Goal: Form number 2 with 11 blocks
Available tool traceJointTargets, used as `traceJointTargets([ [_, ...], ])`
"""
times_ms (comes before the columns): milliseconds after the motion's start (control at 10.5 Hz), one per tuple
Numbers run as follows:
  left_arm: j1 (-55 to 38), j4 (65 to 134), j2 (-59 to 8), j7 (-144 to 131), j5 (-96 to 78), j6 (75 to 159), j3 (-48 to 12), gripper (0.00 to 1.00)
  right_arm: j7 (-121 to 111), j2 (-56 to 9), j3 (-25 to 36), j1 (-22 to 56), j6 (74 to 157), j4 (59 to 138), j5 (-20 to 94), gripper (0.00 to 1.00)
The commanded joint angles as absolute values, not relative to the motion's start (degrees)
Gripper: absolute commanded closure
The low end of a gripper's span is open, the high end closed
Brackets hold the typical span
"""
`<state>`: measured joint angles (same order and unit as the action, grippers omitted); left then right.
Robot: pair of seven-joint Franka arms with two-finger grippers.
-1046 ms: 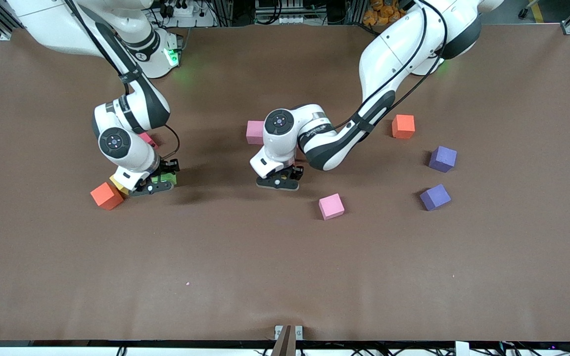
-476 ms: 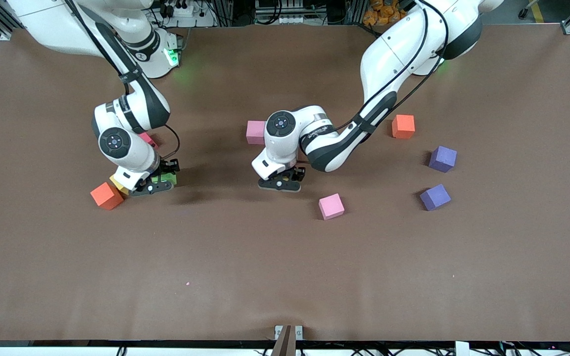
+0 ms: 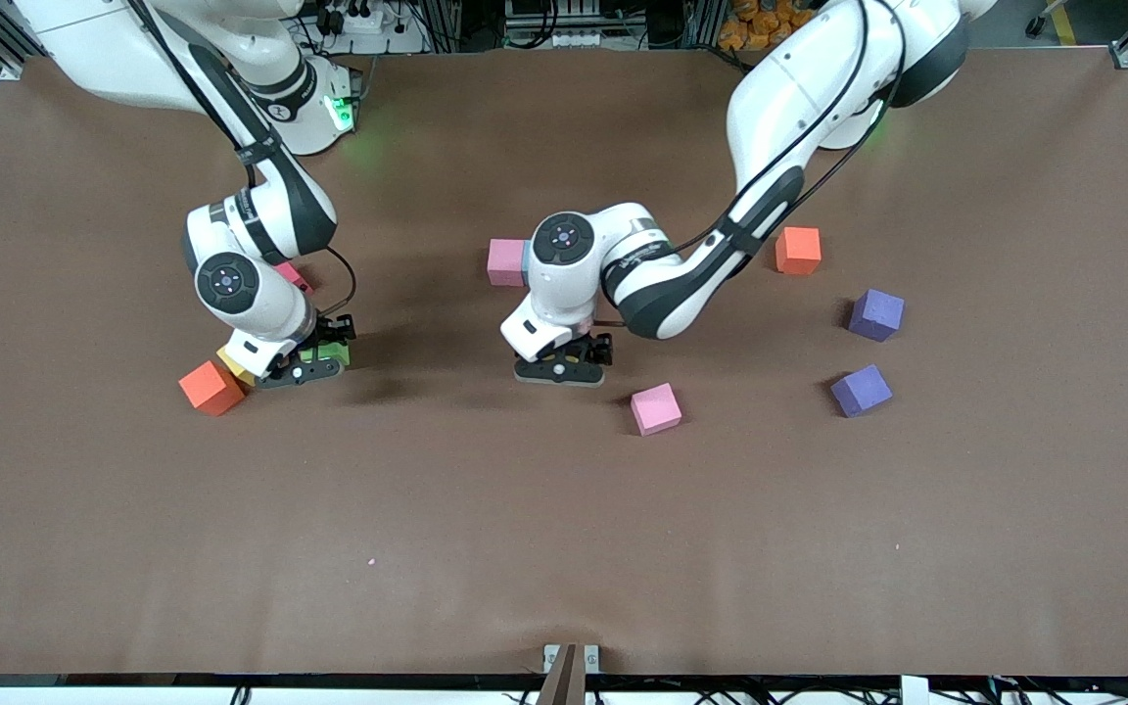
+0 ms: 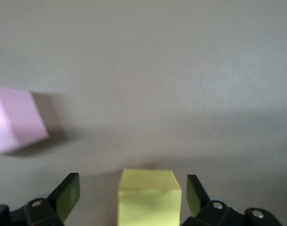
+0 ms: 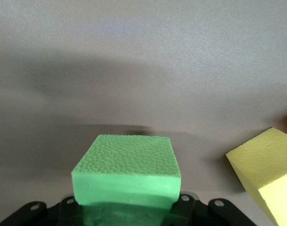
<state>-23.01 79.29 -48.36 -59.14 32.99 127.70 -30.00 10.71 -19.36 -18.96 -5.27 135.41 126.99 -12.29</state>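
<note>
Blocks (image 3: 655, 408) scattered, some perhaps arm-hidden.

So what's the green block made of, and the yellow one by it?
The green block looks like matte foam: its faces are finely pebbled, with no shine. The yellow block beside it shows the same dull grainy skin, so probably foam too.

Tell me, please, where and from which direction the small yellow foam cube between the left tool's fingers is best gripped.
Grip the small yellow foam cube on its two flat vertical side faces, coming straight down from above. It sits flat on the brown table, its sides free, and the left tool already straddles it with its fingers open and a gap on each side.
</note>
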Motion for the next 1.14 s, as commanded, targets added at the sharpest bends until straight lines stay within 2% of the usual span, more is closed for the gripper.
traceJointTargets([
  [0, -19.27, 80.68, -43.52, -61.08, 31.03, 125.34, -30.15, 0.0, 10.55, -18.54, -20.47, -5.81, 134.91, 126.57, -11.86, 0.65],
  [190, -14.79, 81.03, -41.84, -60.65, 29.27, 122.0, -30.23, 0.0, 9.85, -18.81, -22.41, -3.18, 134.74, 124.55, -12.21, 0.65],
  [380, -8.3, 82.0, -40.44, -59.33, 27.08, 119.63, -32.42, 0.0, -0.98, -20.73, -22.41, -0.01, 134.74, 119.91, -12.39, 0.65],
  [571, -2.31, 83.58, -40.95, -58.71, 26.19, 120.23, -35.85, 0.0, -17.5, -23.11, -22.24, 1.83, 135.35, 115.42, -12.39, 0.65],
  [761, -0.36, 83.32, -41.22, -59.5, 24.88, 122.07, -35.6, 0.0, -26.32, -24.86, -22.06, 5.69, 136.14, 113.3, -13.09, 0.64],
  [1046, 4.56, 83.06, -40.78, -60.11, 24.7, 121.99, -35.68, 0.0, -32.6, -31.09, -19.09, 14.47, 136.06, 106.72, -14.68, 0.64],
])
